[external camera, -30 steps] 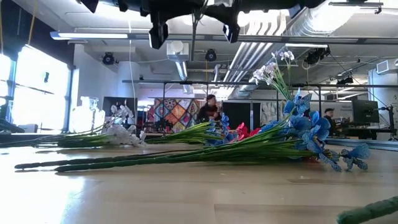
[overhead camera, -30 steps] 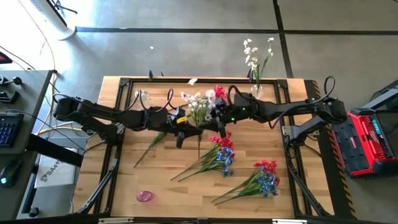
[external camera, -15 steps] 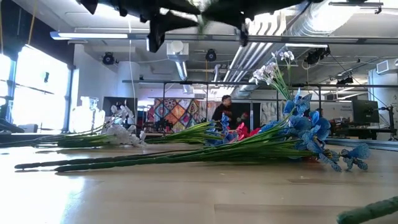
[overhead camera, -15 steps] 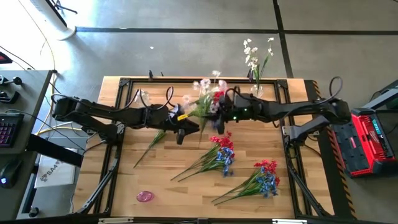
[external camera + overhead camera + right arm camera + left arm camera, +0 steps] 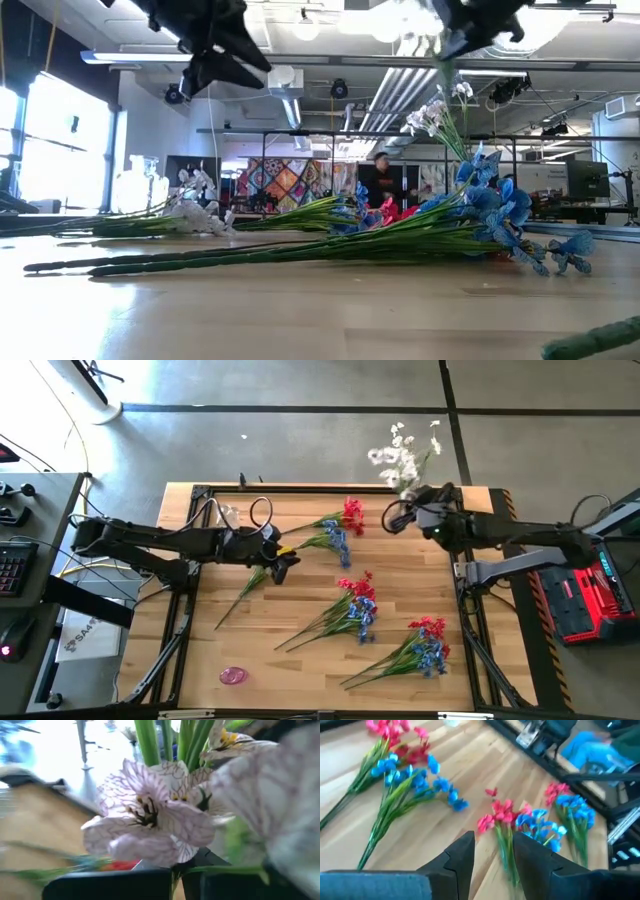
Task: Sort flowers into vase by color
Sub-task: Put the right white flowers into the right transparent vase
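- No brand or readable writing shows on the flowers, the arms or the worktop (image 5: 300, 660), which is pale planked wood with a black metal frame along its edges.
- The right pincer (image 5: 408, 512) sits at the far right part of the worktop, closed on a white spray (image 5: 392, 456) of pale, veined, papery blossoms on green stems; in the right wrist view those blossoms (image 5: 150, 820) fill the frame just beyond the dark fingers.
- The held white spray is close beside the white flowers in the vase (image 5: 415, 445) at the far edge; whether they touch cannot be told.
- The left pincer (image 5: 282, 565) hangs over the left-centre of the worktop, its two dark fingers parted with nothing between them, as the left wrist view (image 5: 492, 862) shows.
- A red-and-blue spray (image 5: 335, 530) lies flat near the far middle, between the two pincers, its thin green stems pointing toward the left pincer.
- A second red-and-blue bunch (image 5: 352, 605) lies at the centre, and a third (image 5: 425, 645) lies toward the near right; both have small clustered blossoms on long grass-like stems.
- A small clear item (image 5: 226, 515) stands by the far left, and a small pink round object (image 5: 232, 676) lies near the front edge.
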Robot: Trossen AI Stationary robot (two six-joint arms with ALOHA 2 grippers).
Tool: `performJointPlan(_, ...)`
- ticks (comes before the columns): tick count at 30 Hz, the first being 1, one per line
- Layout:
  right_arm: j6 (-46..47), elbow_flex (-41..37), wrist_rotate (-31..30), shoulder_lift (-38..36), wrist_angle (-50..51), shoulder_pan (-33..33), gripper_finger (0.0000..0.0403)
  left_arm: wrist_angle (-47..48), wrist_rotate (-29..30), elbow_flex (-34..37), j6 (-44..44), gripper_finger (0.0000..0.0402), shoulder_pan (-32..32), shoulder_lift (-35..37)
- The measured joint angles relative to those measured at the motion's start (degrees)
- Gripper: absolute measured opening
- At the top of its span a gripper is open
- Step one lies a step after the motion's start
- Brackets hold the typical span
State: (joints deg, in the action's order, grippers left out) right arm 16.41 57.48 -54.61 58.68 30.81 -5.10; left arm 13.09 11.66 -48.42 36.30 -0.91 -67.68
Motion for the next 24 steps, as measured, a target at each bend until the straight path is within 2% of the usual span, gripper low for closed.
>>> performJointPlan(3,-6.2,-3.1,-2.8,-2.6,-2.8,-2.4,0.0001,-0.6,0.1,0.0,-1.1,0.0122,-0.1,0.7)
performJointPlan(11,-8.8,-14.8,-2.5,-10.1,-15.0,-10.1,0.0,-0.8,0.8,0.0,-1.1,0.0122,-1.5,1.2)
performJointPlan(16,-12.8,-19.3,-2.1,-13.5,-23.4,-13.4,0.0,-0.3,1.0,0.0,-1.0,0.0122,-2.7,1.2)
performJointPlan(21,-16.2,-22.0,3.3,-13.6,-29.5,-18.2,0.0,2.4,2.6,0.0,2.3,0.0122,-2.7,1.1)
performJointPlan(24,-15.5,-23.0,4.1,-13.3,-29.8,-20.3,0.0,4.4,2.6,0.0,4.5,0.0122,-2.7,0.9)
